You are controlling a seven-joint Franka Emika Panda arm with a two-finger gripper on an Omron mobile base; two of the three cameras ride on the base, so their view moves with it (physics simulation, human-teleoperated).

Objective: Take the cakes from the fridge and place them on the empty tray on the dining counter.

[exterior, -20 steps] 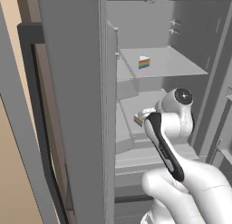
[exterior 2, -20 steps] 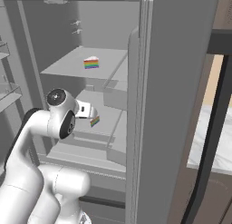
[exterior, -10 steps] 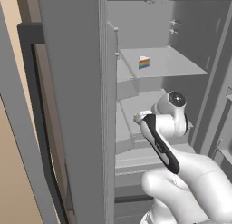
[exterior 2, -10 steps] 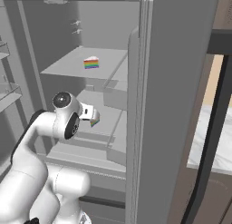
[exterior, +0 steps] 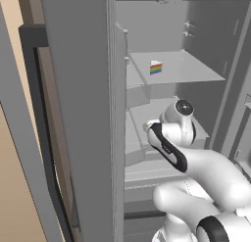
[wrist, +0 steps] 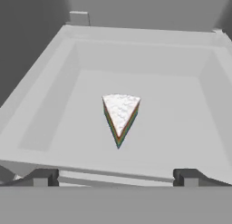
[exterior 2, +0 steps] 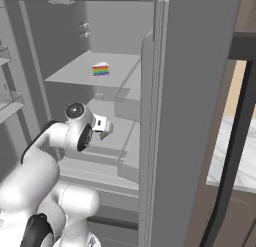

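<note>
**Inside the open grey fridge, a cake slice ahead of spread fingers**

On the fridge's (exterior: 78, 113) lower shelf, a small wedge of rainbow-layered, white-frosted cake (wrist: 120, 116) lies in a shallow grey bin (wrist: 50, 105), its tip pointing towards the two-finger gripper (wrist: 115, 177). From the right base camera only a sliver of it (exterior 2: 103, 136) shows past the white arm's hand; from the left base camera the wrist hides it. The dark fingertips (wrist: 43, 177) stand wide apart, holding nothing, short of the wedge. A second rainbow slice (exterior: 156, 68) sits on the shelf above. Since a second ago the arm has reached deeper into the fridge.
</note>
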